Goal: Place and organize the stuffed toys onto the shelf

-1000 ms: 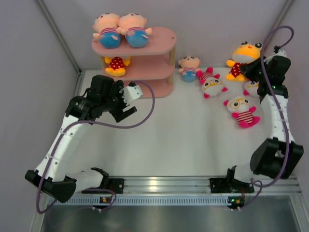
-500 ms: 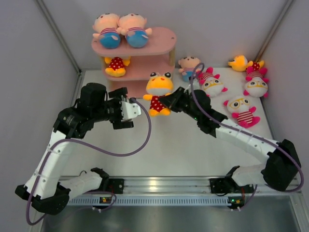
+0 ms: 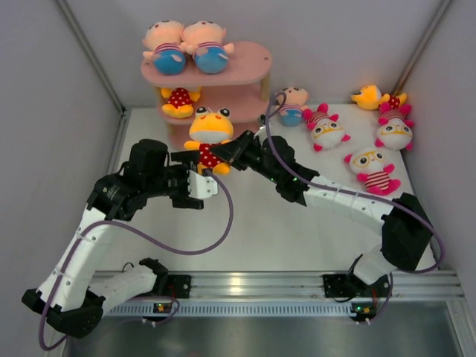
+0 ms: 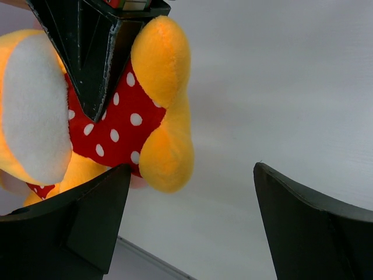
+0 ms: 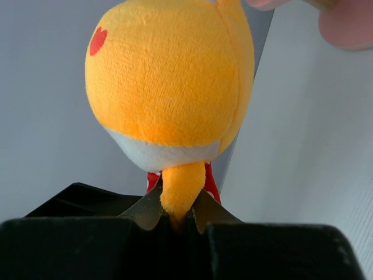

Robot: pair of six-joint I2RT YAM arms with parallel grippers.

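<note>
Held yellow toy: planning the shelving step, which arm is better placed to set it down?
Left. The right end effector grips the yellow toy just in front of the shelf; the left end effector is open, ready to take it, and the shelf is on the left arm's side.

Left arm (image 3: 78, 249) and right arm (image 3: 349, 204): white link shells joined by black joint housings, each mounted on a black base bolted to a silver rail (image 3: 253, 285). A purple cable (image 3: 230, 212) trails along each arm. The left gripper (image 4: 191, 169) and right gripper (image 5: 176, 205) carry matte black, wedge-shaped jaws, their edges worn pale. A white camera block (image 3: 206, 184) sits at the left wrist.
</note>
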